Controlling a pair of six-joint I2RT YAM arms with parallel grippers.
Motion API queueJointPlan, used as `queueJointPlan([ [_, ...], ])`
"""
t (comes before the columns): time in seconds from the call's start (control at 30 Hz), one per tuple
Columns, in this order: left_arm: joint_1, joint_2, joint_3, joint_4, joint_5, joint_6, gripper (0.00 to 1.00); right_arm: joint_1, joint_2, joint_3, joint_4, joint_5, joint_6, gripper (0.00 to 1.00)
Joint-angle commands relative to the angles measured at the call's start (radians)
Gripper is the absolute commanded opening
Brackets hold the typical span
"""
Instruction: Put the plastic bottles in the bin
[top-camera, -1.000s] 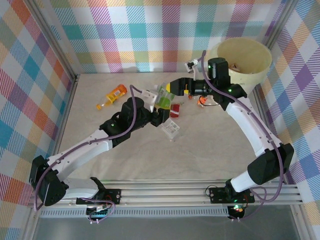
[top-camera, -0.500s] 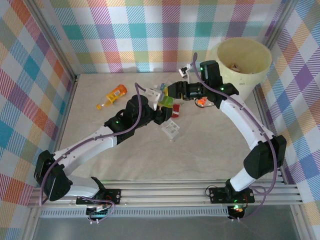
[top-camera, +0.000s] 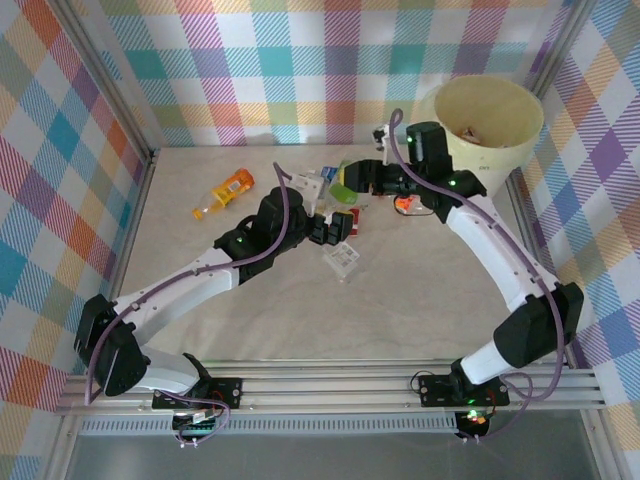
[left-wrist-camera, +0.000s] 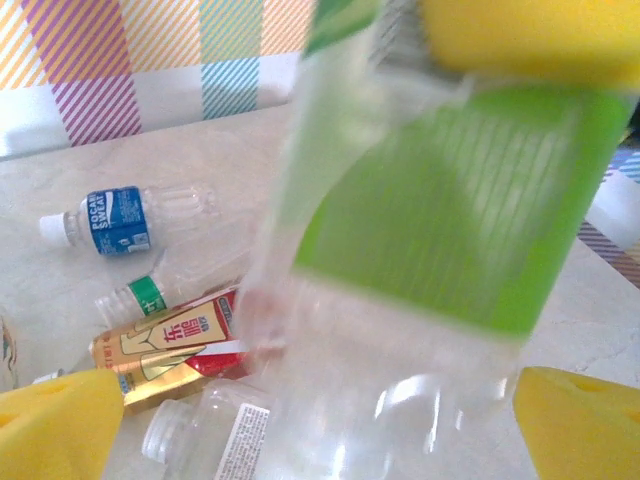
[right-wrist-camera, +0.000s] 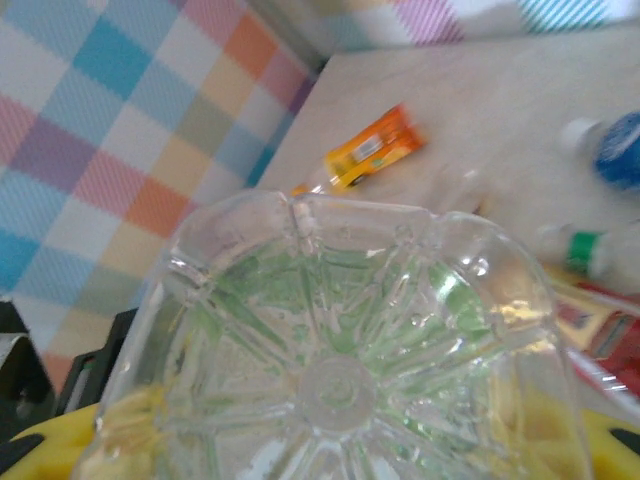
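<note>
Gripping a green-labelled bottle above the bench, the right hand is seen near the cream bin; the left hand is spread open. The bottle should be carried fully above the bin before release.

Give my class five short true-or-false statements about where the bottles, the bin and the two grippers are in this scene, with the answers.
1. The right gripper grips the green-labelled bottle. True.
2. The left gripper is clamped shut on that bottle. False: it is open, spread wide.
3. An orange bottle lies on the table, off to the left of the other bottles. True.
4. The bin sits at the near left corner. False: it is at the far right corner.
5. A blue-labelled bottle lies on the table. True.
</note>
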Motion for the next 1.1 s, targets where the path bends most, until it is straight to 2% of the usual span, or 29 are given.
queueJointPlan([
  [0.0, -0.012, -0.063, -0.048, 0.054, -0.044, -0.022, 1.00, -0.031, -0.065, -0.014, 0.080, 0.187, -0.049, 0.17],
  [0.13, -0.010, -0.108, -0.086, 0.041, -0.096, -0.027, 1.00, -0.085, -0.102, -0.016, 0.148, 0.264, -0.080, 0.00],
  [0.47, 0.009, -0.230, -0.213, 0.014, -0.305, -0.128, 1.00, -0.261, -0.042, 0.136, 0.206, 0.396, -0.170, 0.00],
  [0.77, 0.035, -0.310, -0.289, -0.006, -0.363, -0.209, 1.00, -0.367, 0.158, 0.440, 0.105, 0.445, -0.252, 0.00],
  [0.9, 0.041, -0.333, -0.312, -0.014, -0.369, -0.233, 1.00, -0.388, 0.245, 0.546, 0.041, 0.624, -0.310, 0.00],
  [1.07, 0.050, -0.375, -0.349, -0.014, -0.386, -0.259, 1.00, -0.428, 0.309, 0.552, 0.049, 0.856, -0.336, 0.00],
])
